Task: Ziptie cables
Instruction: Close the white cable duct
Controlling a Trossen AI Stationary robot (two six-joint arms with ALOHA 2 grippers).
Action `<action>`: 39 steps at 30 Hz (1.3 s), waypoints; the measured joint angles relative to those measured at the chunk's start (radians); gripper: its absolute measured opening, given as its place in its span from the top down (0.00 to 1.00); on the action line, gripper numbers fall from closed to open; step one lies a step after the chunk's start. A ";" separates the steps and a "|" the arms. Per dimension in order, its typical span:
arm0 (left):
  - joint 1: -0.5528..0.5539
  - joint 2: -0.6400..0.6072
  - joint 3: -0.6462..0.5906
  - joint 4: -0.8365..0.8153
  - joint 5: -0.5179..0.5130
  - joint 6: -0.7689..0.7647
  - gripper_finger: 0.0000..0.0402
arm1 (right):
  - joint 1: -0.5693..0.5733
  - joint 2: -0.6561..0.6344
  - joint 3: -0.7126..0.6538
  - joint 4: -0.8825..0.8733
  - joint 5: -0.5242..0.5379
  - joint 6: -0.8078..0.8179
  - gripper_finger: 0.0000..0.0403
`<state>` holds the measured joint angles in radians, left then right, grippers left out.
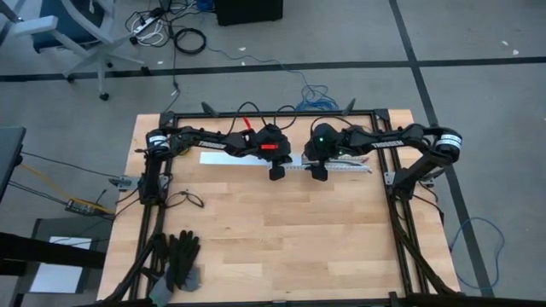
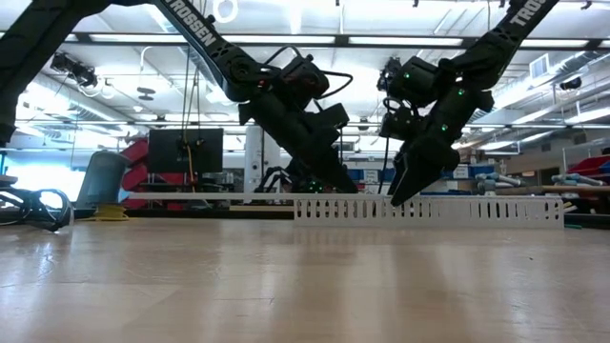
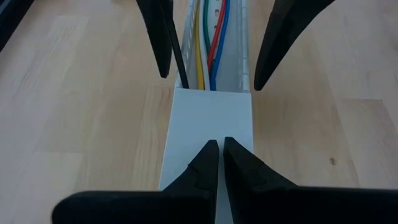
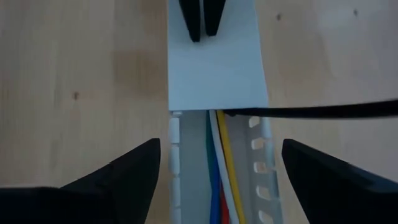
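The cables point(image 3: 208, 43) lie lengthwise inside the white slotted channel point(image 1: 345, 168), which runs along the far edge of the surface point(image 1: 281, 239); a flat white cover point(image 3: 208, 134) hides them over part of the channel. The left gripper point(image 3: 221, 163) has its jaws pressed together, tips low over that cover. The right gripper point(image 4: 217, 165) faces it, jaws spread wide to either side of the open channel, holding nothing. Black gloves point(image 1: 181, 256) lie at the near left corner.
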<state>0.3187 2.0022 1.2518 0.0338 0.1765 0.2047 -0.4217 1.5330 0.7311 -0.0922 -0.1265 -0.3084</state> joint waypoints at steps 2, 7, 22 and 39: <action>0.000 0.000 0.000 0.000 0.000 0.000 1.00 | 0.000 0.000 0.000 -0.002 0.000 0.000 0.25; 0.000 0.001 -0.001 0.013 -0.004 -0.002 1.00 | 0.000 0.003 0.000 -0.005 0.006 0.000 0.36; -0.018 0.097 0.039 0.146 0.016 -0.025 1.00 | 0.007 0.003 0.001 0.000 -0.001 -0.008 0.65; -0.018 0.118 0.102 0.097 0.008 -0.006 1.00 | 0.013 -0.087 0.005 -0.101 0.026 -0.002 0.36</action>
<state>0.3010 2.1201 1.3540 0.1312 0.1844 0.1989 -0.4087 1.4460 0.7362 -0.1933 -0.1000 -0.3108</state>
